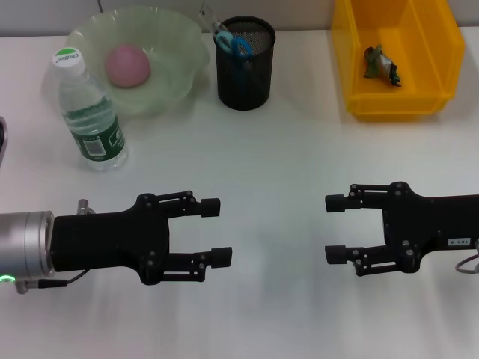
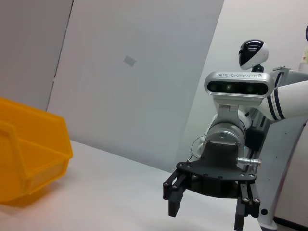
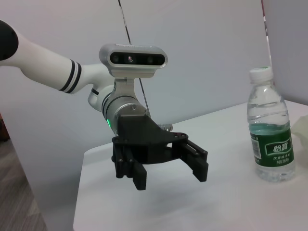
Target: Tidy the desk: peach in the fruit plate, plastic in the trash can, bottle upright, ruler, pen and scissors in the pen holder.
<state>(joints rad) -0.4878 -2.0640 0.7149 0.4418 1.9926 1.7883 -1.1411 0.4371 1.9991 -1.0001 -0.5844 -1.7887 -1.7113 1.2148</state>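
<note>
Pink peach [image 1: 127,65] in green fruit plate [image 1: 179,78]

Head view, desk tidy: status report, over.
Left tool and right tool open, empty, low over the white desk. Pink peach in green plate; clear bottle upright; black mesh holder filled. Nothing obstructing.

Two matte black grippers belong to the robot. The left gripper [image 1: 217,232] has an angular black body with small screws, linkage bars, and two squared fingertips; behind it sits a silver metal cylinder with a green light, a thin black cable and a small metal stub. The right gripper [image 1: 335,228] has the same black linkage build, plus a small white label and a thin grey cable loop. Each wrist carries a silver-grey camera bar with dark lenses. The arms are glossy white with black rings.
</note>
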